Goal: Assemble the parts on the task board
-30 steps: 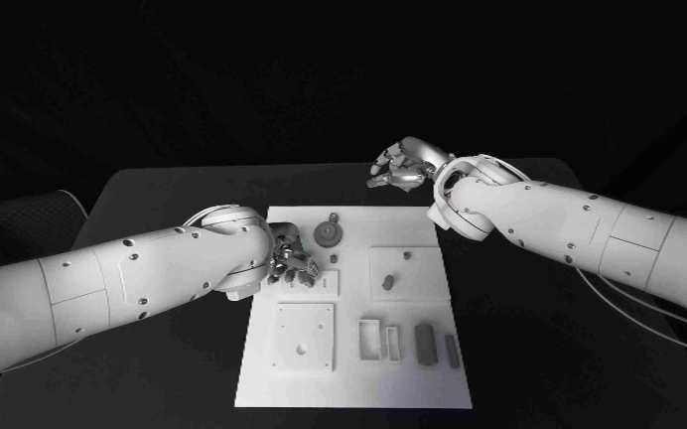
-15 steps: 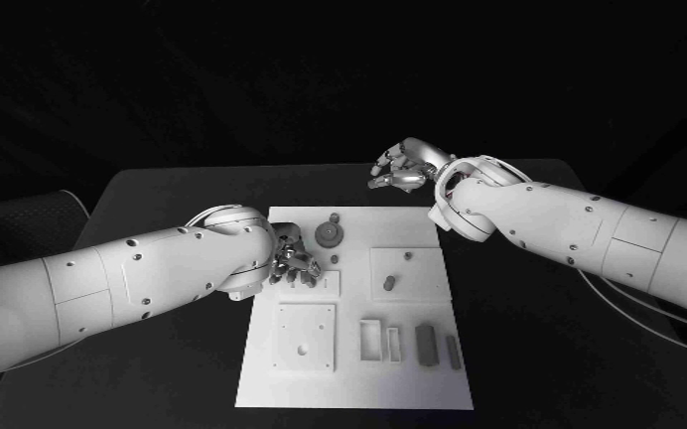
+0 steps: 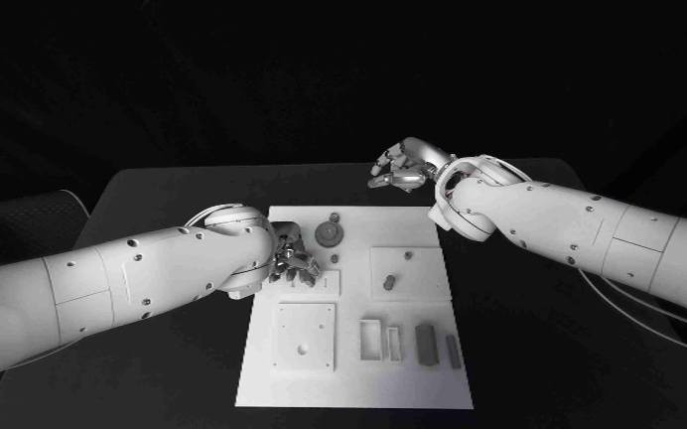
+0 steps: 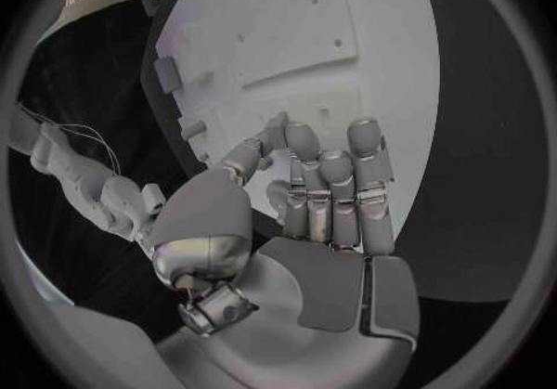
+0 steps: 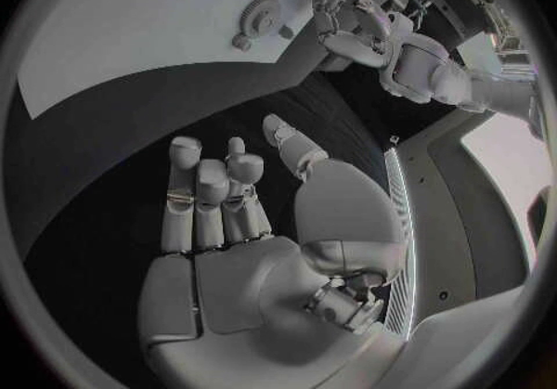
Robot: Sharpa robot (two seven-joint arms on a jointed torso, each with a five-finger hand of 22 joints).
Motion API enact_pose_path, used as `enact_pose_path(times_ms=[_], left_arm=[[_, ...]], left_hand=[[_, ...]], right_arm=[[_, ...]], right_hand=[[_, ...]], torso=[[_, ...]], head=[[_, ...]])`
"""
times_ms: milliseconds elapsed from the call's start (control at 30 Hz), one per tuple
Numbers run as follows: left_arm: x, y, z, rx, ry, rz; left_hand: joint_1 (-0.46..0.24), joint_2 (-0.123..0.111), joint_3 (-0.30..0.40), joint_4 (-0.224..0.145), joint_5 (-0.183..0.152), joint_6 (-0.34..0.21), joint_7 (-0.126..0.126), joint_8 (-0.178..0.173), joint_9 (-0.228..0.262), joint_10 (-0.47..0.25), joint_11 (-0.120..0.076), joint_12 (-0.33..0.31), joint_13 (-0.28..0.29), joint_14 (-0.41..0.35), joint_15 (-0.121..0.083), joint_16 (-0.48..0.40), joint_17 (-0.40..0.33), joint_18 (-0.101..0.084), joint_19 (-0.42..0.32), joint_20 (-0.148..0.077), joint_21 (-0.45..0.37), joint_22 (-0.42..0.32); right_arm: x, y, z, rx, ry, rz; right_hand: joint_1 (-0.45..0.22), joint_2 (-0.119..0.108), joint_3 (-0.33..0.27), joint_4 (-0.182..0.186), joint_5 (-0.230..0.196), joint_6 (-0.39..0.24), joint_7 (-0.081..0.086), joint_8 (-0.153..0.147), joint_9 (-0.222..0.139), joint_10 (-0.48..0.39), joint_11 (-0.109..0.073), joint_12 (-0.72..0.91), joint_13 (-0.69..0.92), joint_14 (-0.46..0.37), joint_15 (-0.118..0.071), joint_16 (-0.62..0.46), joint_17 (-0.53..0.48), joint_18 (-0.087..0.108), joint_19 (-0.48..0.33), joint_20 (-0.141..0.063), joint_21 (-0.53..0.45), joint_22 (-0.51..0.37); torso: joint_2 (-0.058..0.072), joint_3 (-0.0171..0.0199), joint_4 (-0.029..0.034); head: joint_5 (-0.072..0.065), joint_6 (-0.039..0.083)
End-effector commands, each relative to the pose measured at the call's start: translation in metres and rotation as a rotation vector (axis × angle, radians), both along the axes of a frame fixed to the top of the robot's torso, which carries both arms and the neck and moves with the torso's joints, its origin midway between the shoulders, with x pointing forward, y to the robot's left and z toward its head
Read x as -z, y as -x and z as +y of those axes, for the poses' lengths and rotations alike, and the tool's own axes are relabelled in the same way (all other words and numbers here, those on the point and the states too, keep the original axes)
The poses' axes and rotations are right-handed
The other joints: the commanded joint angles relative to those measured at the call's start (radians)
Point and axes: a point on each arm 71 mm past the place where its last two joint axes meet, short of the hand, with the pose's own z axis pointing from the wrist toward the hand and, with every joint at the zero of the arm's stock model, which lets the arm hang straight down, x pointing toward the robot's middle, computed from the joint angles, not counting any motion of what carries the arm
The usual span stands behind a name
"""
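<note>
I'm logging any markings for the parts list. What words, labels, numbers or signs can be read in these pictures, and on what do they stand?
None can be read. The white task board, its small grey parts, the black table and both silver hands, left and right, show no legible text.

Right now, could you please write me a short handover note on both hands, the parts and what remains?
Left hand: over the task board's left edge beside a small raised plate, fingers curled; I cannot tell if it holds a part.
Right hand: open, holding nothing, above the table beyond the board's far edge.
Parts: gear near the far edge; two loose bars lying at the near right; a peg on the right square plate.
Left: the loose pieces, at least.
</note>
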Motion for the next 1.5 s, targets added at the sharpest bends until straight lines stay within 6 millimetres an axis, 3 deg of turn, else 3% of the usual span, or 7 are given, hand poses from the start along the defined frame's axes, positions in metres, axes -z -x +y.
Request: enact_pose_path(times_ms=[33, 433, 667, 733, 833, 1500], left_arm=[[-0.0006, 0.0002, -0.0017, 0.016, -0.004, -0.005], [-0.0007, 0.0005, -0.0028, 0.018, -0.002, -0.006], [-0.0008, 0.0005, -0.0029, 0.017, 0.003, -0.006], [-0.0008, 0.0005, -0.0028, 0.017, 0.003, -0.006], [-0.0007, 0.0005, -0.0028, 0.019, 0.004, -0.004], [-0.0007, 0.0007, -0.0030, 0.020, 0.005, -0.004]], left_hand=[[-0.008, 0.000, 0.000, 0.005, -0.003, 0.007, 0.000, 0.005, 0.000, 0.002, -0.005, 0.005, 0.001, -0.001, -0.005, 0.004, -0.001, 0.002, 0.005, -0.008, 0.005, 0.023], [-0.015, -0.006, -0.002, 0.011, -0.004, 0.006, 0.000, 0.005, 0.001, 0.001, -0.005, 0.007, 0.001, -0.002, -0.005, 0.005, -0.001, 0.002, 0.004, -0.008, 0.006, 0.022], [-0.040, -0.029, -0.004, 0.039, -0.013, 0.003, 0.000, 0.004, 0.003, -0.002, -0.005, 0.008, -0.001, -0.005, -0.006, 0.006, -0.005, 0.003, 0.001, -0.009, 0.006, 0.021], [-0.046, -0.039, -0.002, 0.051, -0.087, 0.002, 0.000, 0.003, 0.006, -0.004, -0.005, 0.009, -0.002, -0.006, -0.007, 0.007, -0.007, 0.005, -0.001, -0.010, 0.006, 0.021], [-0.056, -0.050, 0.000, 0.067, -0.116, 0.000, 0.000, 0.002, 0.007, -0.005, -0.005, 0.010, -0.004, -0.007, -0.007, 0.008, -0.009, 0.005, -0.003, -0.010, 0.006, 0.021], [-0.062, -0.056, 0.001, 0.076, -0.119, 0.000, 0.000, 0.002, 0.008, -0.006, -0.005, 0.011, -0.005, -0.008, -0.007, 0.009, -0.011, 0.005, -0.004, -0.010, 0.006, 0.021]], right_arm=[[0.0000, 0.0008, 0.0018, -0.017, 0.008, 0.000], [-0.0001, 0.0010, 0.0024, -0.019, 0.007, -0.001], [-0.0001, 0.0010, 0.0021, -0.018, 0.007, -0.001], [-0.0001, 0.0010, 0.0020, -0.018, 0.007, -0.001], [-0.0001, 0.0010, 0.0019, -0.018, 0.007, -0.001], [0.0002, 0.0010, 0.0021, -0.018, 0.008, 0.003]], right_hand=[[0.000, 0.007, -0.006, -0.002, 0.005, 0.004, 0.003, -0.006, 0.002, -0.006, 0.000, -0.004, -0.001, 0.001, -0.008, -0.004, -0.001, 0.014, -0.005, 0.001, -0.004, 0.001], [0.000, 0.006, -0.006, -0.002, 0.005, 0.004, 0.003, -0.007, 0.002, -0.006, 0.000, -0.004, -0.001, 0.001, -0.008, -0.004, -0.001, 0.014, -0.005, 0.002, -0.004, 0.001], [-0.002, 0.005, -0.007, -0.001, 0.004, 0.003, 0.003, -0.007, 0.002, -0.006, 0.001, -0.004, -0.001, 0.001, -0.008, -0.004, -0.001, 0.014, -0.005, 0.002, -0.004, 0.001], [-0.003, 0.005, -0.007, -0.001, 0.004, 0.003, 0.003, -0.007, 0.002, -0.006, 0.001, -0.004, -0.001, 0.001, -0.008, -0.004, -0.001, 0.014, -0.005, 0.002, -0.004, 0.001], [-0.004, 0.004, -0.007, -0.001, 0.004, 0.002, 0.003, -0.008, 0.002, -0.006, 0.001, -0.004, -0.001, 0.001, -0.008, -0.004, -0.001, 0.014, -0.005, 0.002, -0.004, 0.001], [-0.006, 0.004, -0.008, 0.000, 0.003, 0.000, 0.003, -0.009, 0.002, -0.006, 0.001, -0.004, -0.001, 0.001, -0.008, -0.004, -0.001, 0.014, -0.004, 0.002, -0.004, 0.001]], torso=[[0.000, -0.0011, 0.0004], [0.000, -0.0009, 0.0002], [0.000, -0.0003, -0.0001], [0.000, -0.0001, 0.0000], [0.000, 0.0000, -0.0001], [0.000, -0.0010, 0.0002]], head=[[0.000, 0.000], [0.000, -0.001], [0.000, -0.002], [0.000, -0.001], [-0.001, -0.001], [-0.001, -0.003]])
